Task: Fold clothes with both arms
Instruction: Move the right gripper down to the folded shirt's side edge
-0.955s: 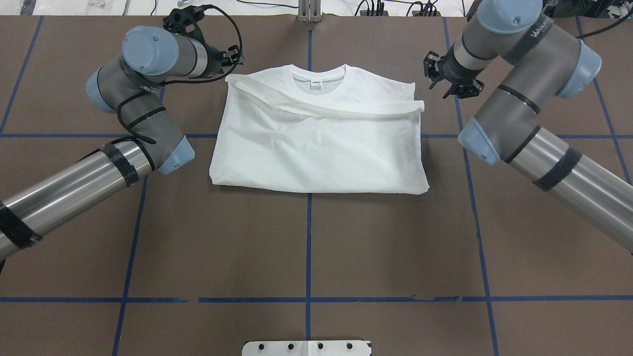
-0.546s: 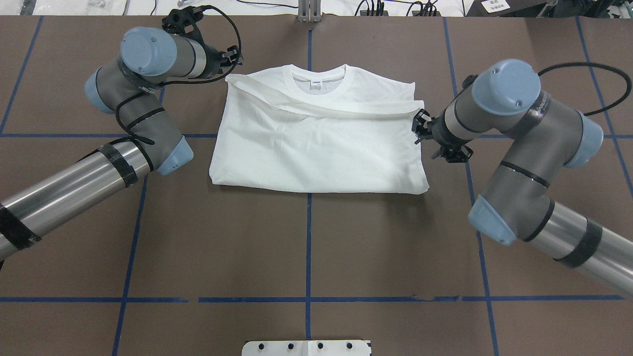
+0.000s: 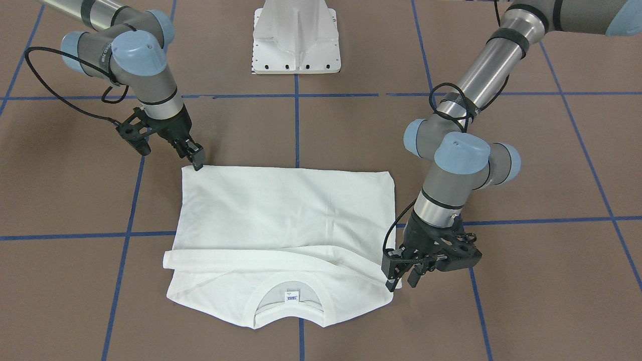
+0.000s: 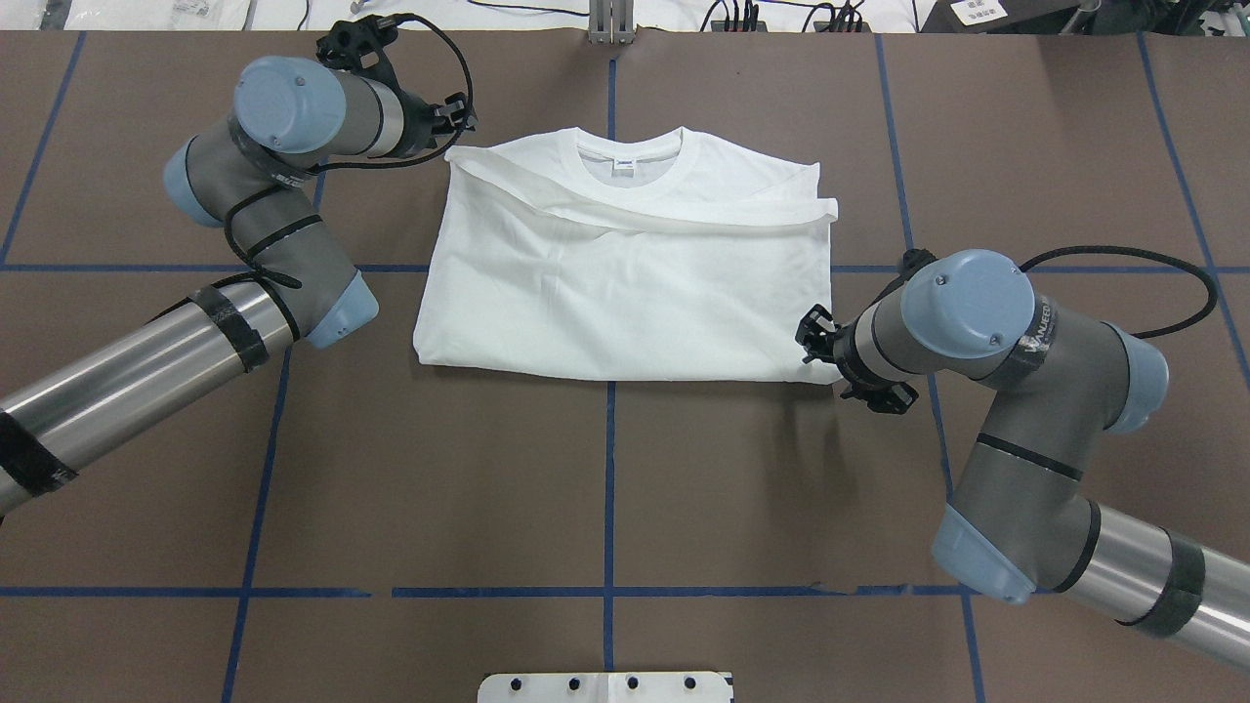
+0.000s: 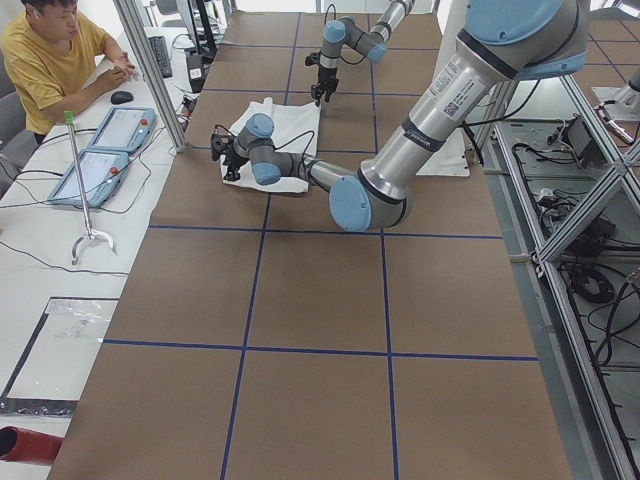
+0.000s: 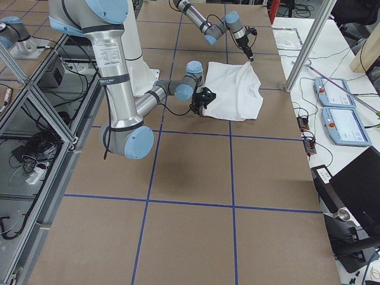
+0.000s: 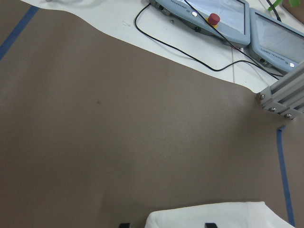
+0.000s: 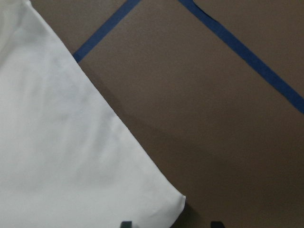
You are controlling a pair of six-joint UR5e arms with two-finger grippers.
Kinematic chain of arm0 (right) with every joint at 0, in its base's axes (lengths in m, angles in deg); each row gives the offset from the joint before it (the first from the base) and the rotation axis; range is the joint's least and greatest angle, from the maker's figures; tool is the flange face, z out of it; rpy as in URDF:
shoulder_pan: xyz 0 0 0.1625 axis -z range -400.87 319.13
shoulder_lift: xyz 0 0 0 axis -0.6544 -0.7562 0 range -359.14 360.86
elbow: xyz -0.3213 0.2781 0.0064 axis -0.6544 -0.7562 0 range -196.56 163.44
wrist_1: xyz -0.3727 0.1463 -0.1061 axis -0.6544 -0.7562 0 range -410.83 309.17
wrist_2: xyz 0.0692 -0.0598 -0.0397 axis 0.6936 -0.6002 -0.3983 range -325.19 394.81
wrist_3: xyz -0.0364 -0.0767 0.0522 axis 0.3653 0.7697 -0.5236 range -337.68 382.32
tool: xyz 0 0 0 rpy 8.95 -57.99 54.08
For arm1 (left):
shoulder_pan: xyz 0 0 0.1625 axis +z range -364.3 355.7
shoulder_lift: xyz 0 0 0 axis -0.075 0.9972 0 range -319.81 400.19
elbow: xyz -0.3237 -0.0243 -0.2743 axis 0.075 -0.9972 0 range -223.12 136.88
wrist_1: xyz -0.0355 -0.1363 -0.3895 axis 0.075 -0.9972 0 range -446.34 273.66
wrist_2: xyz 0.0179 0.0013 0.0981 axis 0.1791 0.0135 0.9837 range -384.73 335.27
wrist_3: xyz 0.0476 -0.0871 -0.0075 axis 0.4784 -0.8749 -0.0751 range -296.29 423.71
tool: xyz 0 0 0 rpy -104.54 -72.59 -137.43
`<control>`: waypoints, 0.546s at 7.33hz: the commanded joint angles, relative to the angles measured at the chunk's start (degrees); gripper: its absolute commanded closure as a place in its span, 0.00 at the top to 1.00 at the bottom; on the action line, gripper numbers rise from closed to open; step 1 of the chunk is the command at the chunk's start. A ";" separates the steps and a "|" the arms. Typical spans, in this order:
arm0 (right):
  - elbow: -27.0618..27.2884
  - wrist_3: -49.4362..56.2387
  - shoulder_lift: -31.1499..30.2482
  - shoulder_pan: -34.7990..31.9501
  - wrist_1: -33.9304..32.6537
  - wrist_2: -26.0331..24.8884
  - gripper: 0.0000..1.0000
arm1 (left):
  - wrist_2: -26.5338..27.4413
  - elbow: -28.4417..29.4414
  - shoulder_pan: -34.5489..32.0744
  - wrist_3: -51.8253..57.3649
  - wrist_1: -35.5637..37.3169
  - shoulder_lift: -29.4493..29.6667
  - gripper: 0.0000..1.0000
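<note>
right gripper (image 4: pixel 812 340) has swung to the robot-side corner of the t-shirt (image 4: pixel 625 293); it and the left gripper (image 3: pixel 399 275) stand spread, empty; lower half already folded up towards the collar

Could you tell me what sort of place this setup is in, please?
Probably a robotics lab: two arms over a tape-gridded table, teach pendants on a side bench, aluminium framing.

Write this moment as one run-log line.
T-shirt: partly folded | left gripper: open at shoulder corner | right gripper: open at fold corner
</note>
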 commanded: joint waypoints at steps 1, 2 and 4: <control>-0.38 -2.48 0.24 0.34 0.13 -1.22 0.63 | 0.01 -0.35 -0.01 0.00 0.08 -0.35 0.61; -0.64 -4.76 0.07 0.34 0.13 -3.76 0.62 | 0.01 -0.35 0.08 0.00 0.08 -0.35 0.61; -0.47 -7.85 -0.02 0.34 0.13 -4.75 0.61 | 0.01 -0.35 0.08 0.00 0.08 -0.70 0.61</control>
